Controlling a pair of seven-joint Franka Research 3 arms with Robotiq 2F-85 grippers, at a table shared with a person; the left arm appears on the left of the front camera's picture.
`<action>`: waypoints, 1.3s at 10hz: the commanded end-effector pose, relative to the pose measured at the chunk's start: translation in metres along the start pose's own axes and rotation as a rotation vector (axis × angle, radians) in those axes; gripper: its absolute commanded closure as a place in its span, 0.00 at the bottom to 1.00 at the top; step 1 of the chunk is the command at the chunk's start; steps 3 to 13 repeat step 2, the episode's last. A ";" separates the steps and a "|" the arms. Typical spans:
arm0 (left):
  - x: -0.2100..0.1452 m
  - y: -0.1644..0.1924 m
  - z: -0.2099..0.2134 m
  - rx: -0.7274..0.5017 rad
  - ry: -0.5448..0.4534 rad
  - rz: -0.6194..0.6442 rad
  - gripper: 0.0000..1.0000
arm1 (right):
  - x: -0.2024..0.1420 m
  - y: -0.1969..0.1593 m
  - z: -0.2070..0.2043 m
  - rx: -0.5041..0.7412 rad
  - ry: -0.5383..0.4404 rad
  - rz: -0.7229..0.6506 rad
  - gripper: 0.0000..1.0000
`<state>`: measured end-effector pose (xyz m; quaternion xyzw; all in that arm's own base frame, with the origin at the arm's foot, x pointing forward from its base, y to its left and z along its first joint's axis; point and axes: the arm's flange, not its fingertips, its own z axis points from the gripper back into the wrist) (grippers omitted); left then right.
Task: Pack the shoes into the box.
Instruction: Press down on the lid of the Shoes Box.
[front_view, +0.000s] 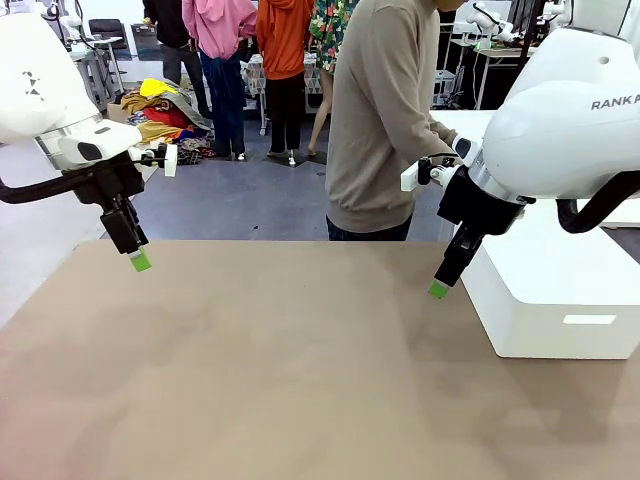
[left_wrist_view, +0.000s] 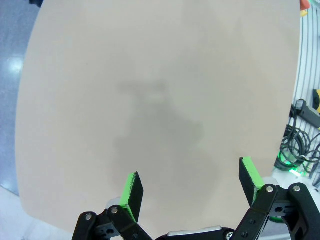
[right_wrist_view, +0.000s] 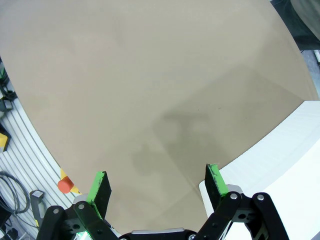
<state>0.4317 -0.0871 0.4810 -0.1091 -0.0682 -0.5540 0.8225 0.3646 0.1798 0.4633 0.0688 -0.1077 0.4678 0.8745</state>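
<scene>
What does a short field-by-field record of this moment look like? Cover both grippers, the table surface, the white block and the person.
left gripper: open, holding nothing, above the table
right gripper: open, holding nothing, above the table beside the white block
table: tan top, bare where seen
white block: on the table's right side
person: standing at the far side, turned toward the right

Tan table (front_view: 250, 370), surface matte, faint shadows. White block (front_view: 560, 300) sits at its right edge.
</scene>
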 end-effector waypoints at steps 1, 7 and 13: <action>-0.002 0.000 0.002 0.003 0.010 0.006 0.00 | -0.001 -0.001 0.002 -0.007 -0.002 -0.004 0.00; -0.002 0.000 0.002 0.003 0.010 0.006 0.00 | -0.001 -0.001 0.002 -0.007 -0.002 -0.004 0.00; -0.002 0.000 0.002 0.003 0.010 0.006 0.00 | -0.001 -0.001 0.002 -0.007 -0.002 -0.004 0.00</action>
